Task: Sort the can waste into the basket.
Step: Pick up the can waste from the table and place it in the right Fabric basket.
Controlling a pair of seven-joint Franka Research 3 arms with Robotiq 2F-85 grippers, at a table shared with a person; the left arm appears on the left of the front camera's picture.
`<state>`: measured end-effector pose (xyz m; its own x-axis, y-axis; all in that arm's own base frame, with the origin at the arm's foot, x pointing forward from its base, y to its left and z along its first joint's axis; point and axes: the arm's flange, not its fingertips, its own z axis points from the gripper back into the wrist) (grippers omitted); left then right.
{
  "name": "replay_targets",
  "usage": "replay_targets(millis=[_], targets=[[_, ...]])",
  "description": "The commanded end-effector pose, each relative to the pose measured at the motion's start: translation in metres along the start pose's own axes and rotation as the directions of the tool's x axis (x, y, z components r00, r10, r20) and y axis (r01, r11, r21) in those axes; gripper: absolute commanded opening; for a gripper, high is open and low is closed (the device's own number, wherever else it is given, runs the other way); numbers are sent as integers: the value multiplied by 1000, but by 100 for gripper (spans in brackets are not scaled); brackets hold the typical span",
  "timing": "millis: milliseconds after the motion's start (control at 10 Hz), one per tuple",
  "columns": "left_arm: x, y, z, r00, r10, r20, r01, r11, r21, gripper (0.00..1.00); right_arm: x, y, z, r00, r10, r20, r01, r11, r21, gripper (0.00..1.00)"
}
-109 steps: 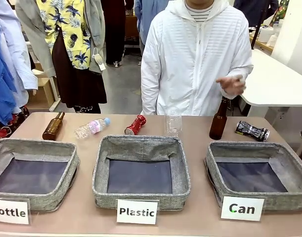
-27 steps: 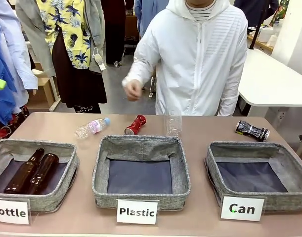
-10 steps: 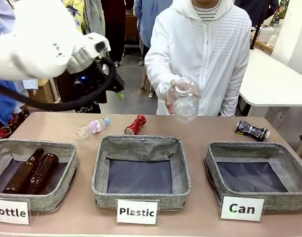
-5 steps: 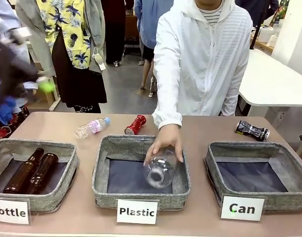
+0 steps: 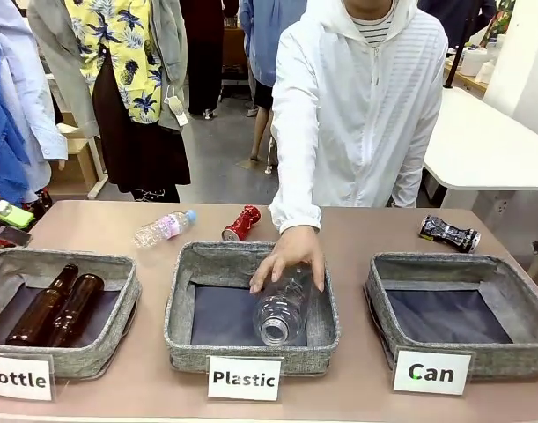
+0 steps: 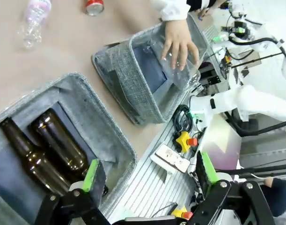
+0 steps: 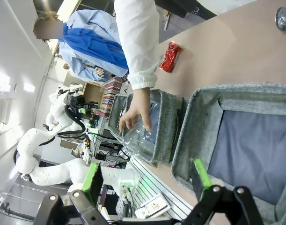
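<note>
Meanwhile, nearest the camera, the "Can" basket (image 5: 506,357) holds no can yet. Beside it, in the "Plastic" basket (image 5: 182,304), a clear plastic bottle (image 5: 282,310) now lies on the lining w/ the person's hand (image 5: 291,256) on top; half a sec ago it hung above the rim. In the "Bottle" basket (image 5: 119,330), two brown glass bottles (image 5: 53,308) lie as before.

Farther back on the table (image 5: 357,398), the red can (image 5: 241,223) sits behind the "Plastic" basket and the black-and-silver can (image 5: 448,233) just behind the "Can" basket. Neither has moved, so can sorting looks not yet begun.

The left gripper (image 6: 149,171) hovers over the "Bottle" basket, jaws spread wide, nothing between them. Its arm, which swept across the front view a sec ago, has pulled back. The right gripper (image 7: 145,173) hangs above the "Can" basket's near side, jaws likewise wide apart, holding nothing.
</note>
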<state>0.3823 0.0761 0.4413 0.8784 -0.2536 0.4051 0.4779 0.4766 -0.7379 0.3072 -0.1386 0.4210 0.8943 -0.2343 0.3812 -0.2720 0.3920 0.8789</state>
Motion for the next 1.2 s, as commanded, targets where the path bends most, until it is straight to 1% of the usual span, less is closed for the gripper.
replay_targets(millis=[0, 100, 300, 400, 600, 700, 900, 1000, 1100], targets=[[23, -17, -3, 1000, 10, -12, -9, 999, 32, 100, 3, 0, -1, 999, 25, 25, -26, 999, 22, 100], [35, -27, -9, 998, 61, -6, -61, 994, 88, 100, 3, 0, -1, 999, 25, 25, -26, 999, 22, 100], [69, -51, -22, 993, 109, -32, -102, 979, 179, 100, 3, 0, -1, 999, 25, 25, -26, 999, 22, 100], [88, -65, -35, 989, 140, -41, -124, 959, 256, 100, 3, 0, -1, 999, 25, 25, -26, 999, 22, 100], [143, -97, -79, 977, 191, -99, -133, 897, 422, 100, 3, 0, -1, 999, 25, 25, -26, 999, 22, 100], [166, -113, -108, 974, 199, -110, -120, 860, 497, 100, 3, 0, -1, 999, 25, 25, -26, 999, 22, 100], [199, -132, -169, 961, 196, -197, -39, 797, 602, 100, 3, 0, -1, 999, 25, 25, -26, 999, 22, 100], [209, -137, -192, 961, 217, -169, -50, 743, 667, 100, 3, 0, -1, 999, 25, 25, -26, 999, 22, 100], [211, -141, -189, 958, 254, -135, -105, 745, 659, 100, 3, 0, -1, 999, 25, 25, -26, 999, 22, 100]])
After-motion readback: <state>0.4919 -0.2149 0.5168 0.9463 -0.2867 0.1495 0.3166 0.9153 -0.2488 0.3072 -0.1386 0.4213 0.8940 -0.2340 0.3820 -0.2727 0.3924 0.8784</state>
